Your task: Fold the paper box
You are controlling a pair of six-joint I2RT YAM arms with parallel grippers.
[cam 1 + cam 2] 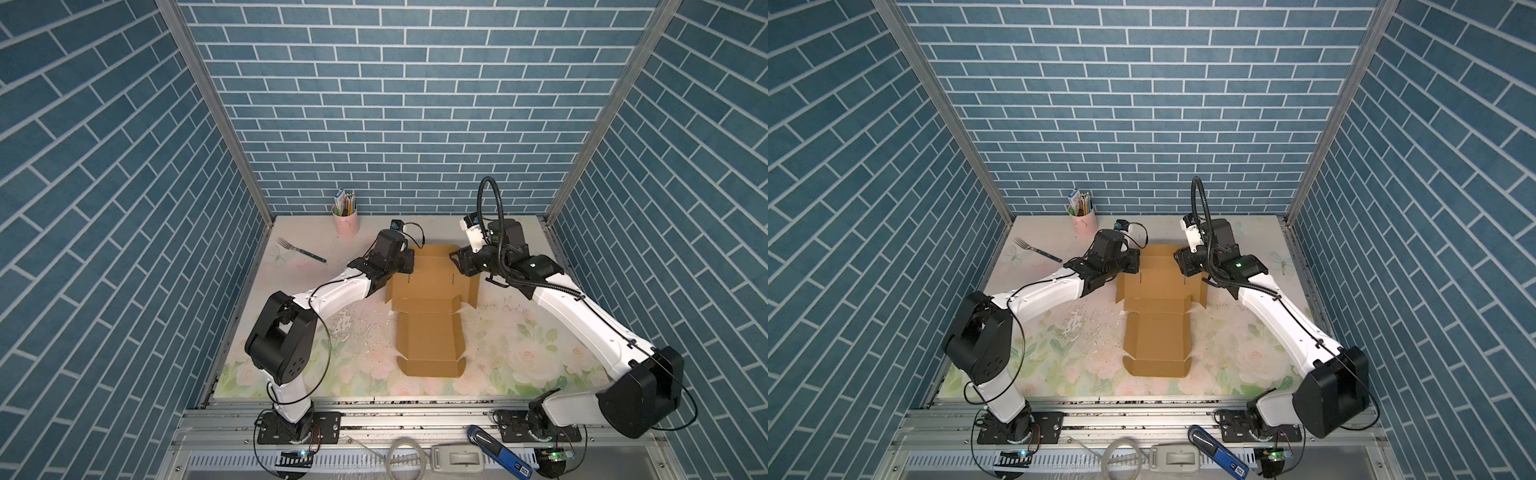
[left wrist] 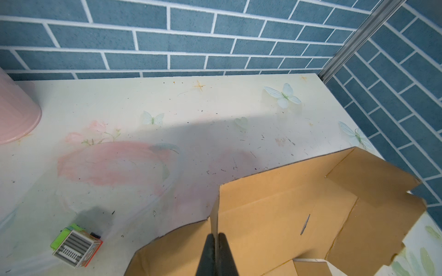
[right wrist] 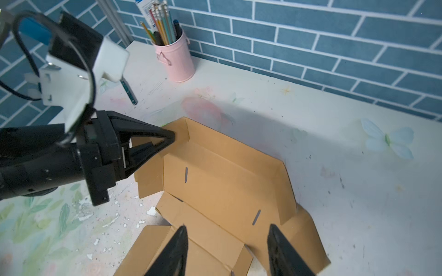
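A floral tabletop (image 1: 519,332) is walled by blue brick-patterned panels (image 1: 374,104). In both top views the paper box (image 1: 428,332) is seen mid-table, mostly flat, its far corners hidden under the left gripper (image 1: 408,262) and right gripper (image 1: 457,262). In the left wrist view a raised side flap (image 2: 216,210) is clenched edge-on by the left gripper. In the right wrist view the right gripper's fingers (image 3: 177,251) are spread, with nothing held. The card is judged light and stiff, best taken by flap edges.
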